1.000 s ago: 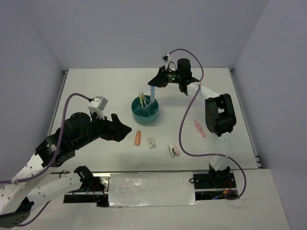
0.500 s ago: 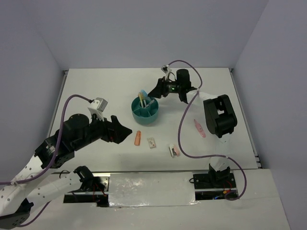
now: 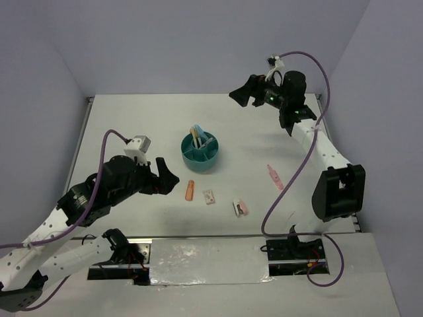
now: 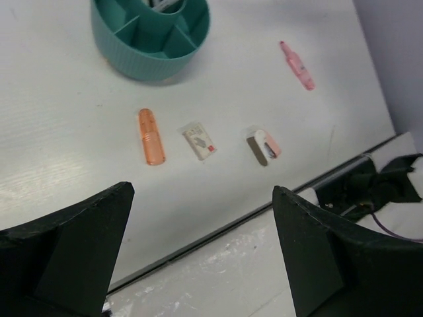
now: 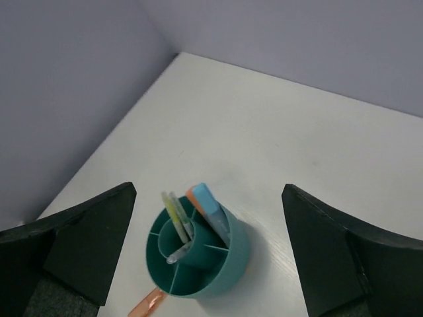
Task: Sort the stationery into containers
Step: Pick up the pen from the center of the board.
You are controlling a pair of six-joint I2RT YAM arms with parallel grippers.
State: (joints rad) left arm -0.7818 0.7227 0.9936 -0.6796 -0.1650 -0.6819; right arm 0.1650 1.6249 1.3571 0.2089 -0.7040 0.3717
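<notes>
Your right gripper (image 3: 239,94) hangs high over the far side of the white table (image 3: 132,125), jaws spread wide with nothing between them. It sits well up and to the right of the round teal plastic organiser bowl (image 3: 201,152). Its wrist camera looks down into the bowl, where a light-blue stubby marker (image 5: 210,203) leans against the rim with an orange one (image 5: 193,193) touching it. A yellow pencil (image 5: 176,216) stands tilted near the central cup, and a thin grey pen (image 5: 179,254) lies close beside it. From these views you cannot tell which compartment holds the pencil or the pen.

Your left gripper (image 3: 170,178) is also fully open and empty. It is high at the near left, with its fingers pointing toward the loose items on the table in front of the bowl. An orange stubby marker (image 4: 151,137) lies nearest the bowl. A small white piece (image 4: 199,141) lies just beside that marker, apart from it. Farther right is a small pink-and-white piece (image 4: 264,146). A slim pink marker (image 4: 297,65) rests alone, well off to the right of the bowl. All four lie flat on the table, outside the organiser, and neither gripper touches them.
</notes>
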